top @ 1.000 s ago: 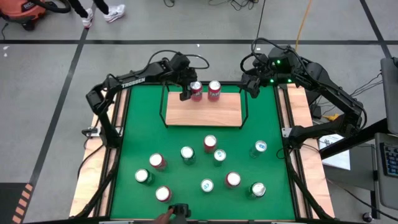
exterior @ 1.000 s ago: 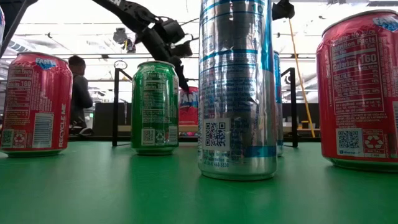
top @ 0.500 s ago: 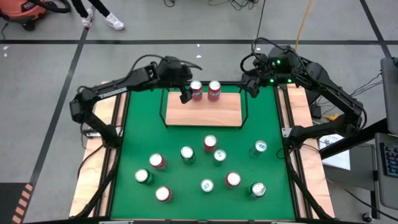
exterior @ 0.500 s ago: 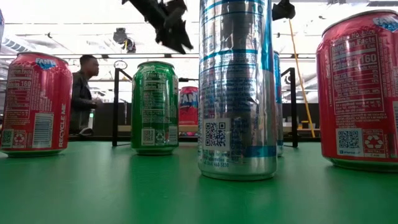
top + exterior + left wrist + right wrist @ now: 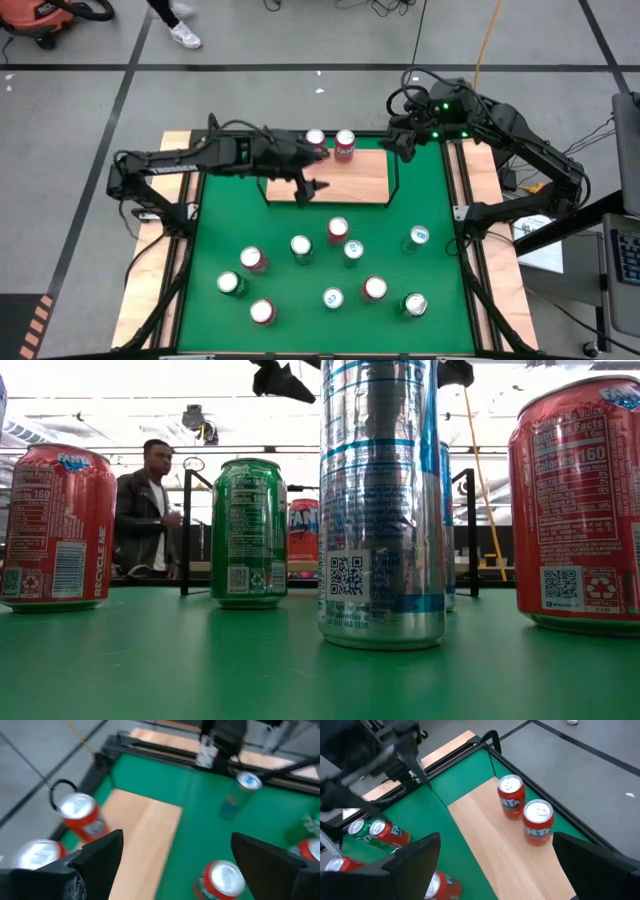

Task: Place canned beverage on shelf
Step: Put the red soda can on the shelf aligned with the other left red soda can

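Now | L jaws apart, empty, over shelf [image 5: 330,178] front edge | 2 red cans [image 5: 330,145] at back, clear of jaws

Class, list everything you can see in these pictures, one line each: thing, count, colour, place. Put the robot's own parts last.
shelf: one, light wood with black rails, at the far end of the mat
red cans on the shelf: two, red, upright side by side at its back edge
red cans on the mat: four, red, upright, scattered in front of the shelf
other cans: six, green or silver-blue, upright among the red ones
mat: one, green, covering the table
person: one, dark jacket, in the room behind the table
left gripper: one, dark, open, empty, over the shelf's front edge
right gripper: one, dark, open, empty, by the shelf's far right corner
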Motion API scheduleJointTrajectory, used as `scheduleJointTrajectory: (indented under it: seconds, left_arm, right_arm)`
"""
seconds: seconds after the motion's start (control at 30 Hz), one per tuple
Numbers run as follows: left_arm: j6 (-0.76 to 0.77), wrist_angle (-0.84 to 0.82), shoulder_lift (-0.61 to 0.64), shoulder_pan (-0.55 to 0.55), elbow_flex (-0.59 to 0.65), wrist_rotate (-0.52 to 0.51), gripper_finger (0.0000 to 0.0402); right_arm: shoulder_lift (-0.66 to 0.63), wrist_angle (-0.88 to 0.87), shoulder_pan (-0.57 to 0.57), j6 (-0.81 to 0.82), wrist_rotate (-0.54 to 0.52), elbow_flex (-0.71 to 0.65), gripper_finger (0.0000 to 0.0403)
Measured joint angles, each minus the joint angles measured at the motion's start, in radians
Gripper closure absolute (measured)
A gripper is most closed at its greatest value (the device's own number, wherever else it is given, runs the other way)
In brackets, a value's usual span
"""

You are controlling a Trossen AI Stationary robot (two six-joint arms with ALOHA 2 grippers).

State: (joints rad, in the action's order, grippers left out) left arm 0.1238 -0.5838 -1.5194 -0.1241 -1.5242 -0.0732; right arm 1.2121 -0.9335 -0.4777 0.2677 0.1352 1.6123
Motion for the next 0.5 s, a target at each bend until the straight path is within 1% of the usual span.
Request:
scheduleJointTrajectory:
  seconds: [0.13, 0.4, 0.5]
  left_arm:
    - [0.000, -0.005, -0.033, 0.038, 0.000, 0.026, 0.0041]
    - [0.001, -0.005, -0.102, 0.046, 0.000, 0.182, 0.0041]
    - [-0.003, 0.001, -0.125, 0.046, 0.000, 0.209, 0.0041]
  right_arm:
    - [0.000, 0.000, 0.028, 0.022, 0.000, 0.000, 0.0026]
    - [0.000, -0.007, 0.073, 0.036, -0.001, 0.000, 0.0026]
    - [0.000, -0.024, 0.075, 0.036, -0.002, 0.000, 0.0026]
